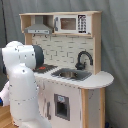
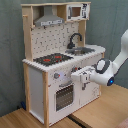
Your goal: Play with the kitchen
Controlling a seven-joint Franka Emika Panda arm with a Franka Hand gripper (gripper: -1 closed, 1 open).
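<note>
1. One arm, one big toy: the kitchen (image 2: 60, 65) stands upright against the backdrop, filling the middle in both exterior views.
2. I have the gripper (image 2: 81, 77) out in front of the cabinet face in the second exterior view, level with the knobs (image 2: 56, 76) and just above the oven door (image 2: 64, 96).
3. Key relation: the kitchen front lies straight ahead of the gripper, toward the second exterior view's left; the arm reaches in from the second exterior view's right.
4. I can't tell whether the gripper touches the panel or hangs just off it.
5. Finger spread: I can't tell. Nothing appears to be held.
6. I judge the next move is a short push forward onto the front.
7. In the first exterior view, the arm's white body (image 1: 22, 85) blocks the left of the kitchen; sink (image 1: 72, 75) and faucet (image 1: 82, 59) stay visible.
</note>
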